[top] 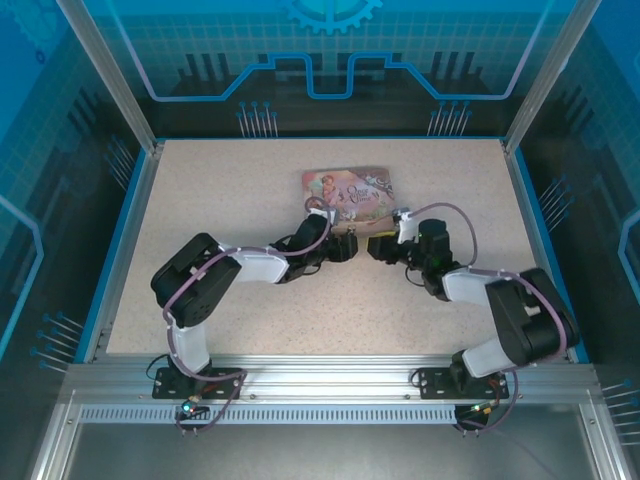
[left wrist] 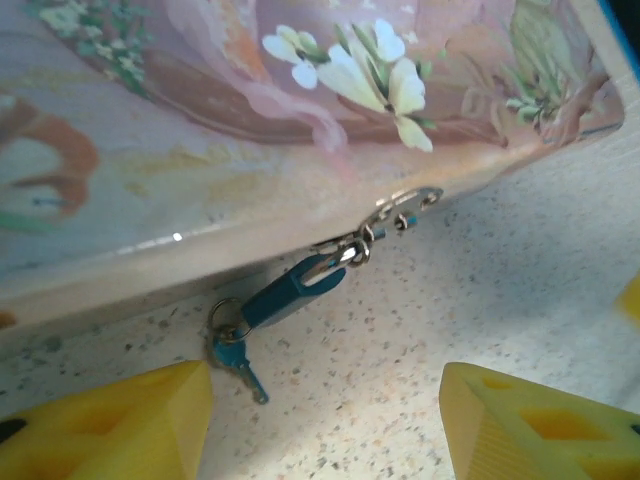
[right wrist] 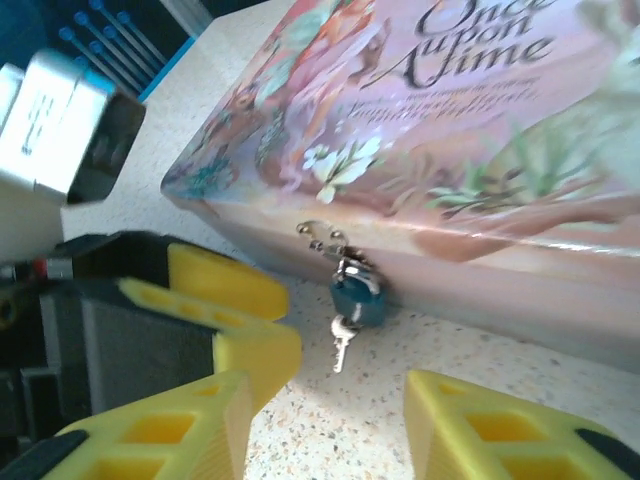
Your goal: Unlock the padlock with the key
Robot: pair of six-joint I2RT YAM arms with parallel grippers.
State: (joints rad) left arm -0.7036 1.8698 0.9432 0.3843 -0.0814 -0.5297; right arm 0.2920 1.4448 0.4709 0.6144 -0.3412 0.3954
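At the near edge of the table (top: 200, 200) the two arm bases stood side by side. Both arms bent inward, so their hands faced each other near the middle. The left hand (top: 345, 247) and the right hand (top: 378, 247) sat close together but apart, just in front of the pink tin (top: 350, 190).

In the left wrist view, the left hand (left wrist: 325, 430) had its yellow fingers (left wrist: 110, 425) spread wide, with only speckled table between them and nothing gripped. The right hand (right wrist: 330, 430) also stood parted and empty, its fingers (right wrist: 520, 435) low over the table. The left hand's yellow fingers showed at the left of the right wrist view.

Just beyond the fingertips was the padlock (left wrist: 290, 292), a small teal body lying tilted. Its silver shackle was hooked through a small metal hasp (left wrist: 405, 205) on the tin's near wall. A small ring (left wrist: 225, 318) sat at the padlock's lower end, and the key (left wrist: 240, 362) lay just below it on the table. How the ring joined the padlock could not be made out. In the right wrist view, the padlock (right wrist: 357, 298) hung against the tin's wall with the key (right wrist: 341, 343) directly beneath it.

Behind them the tin lay flat, its lid painted with flowers and lettered "Once Upon a Time". Bare table ran on past it to the blue far rim.
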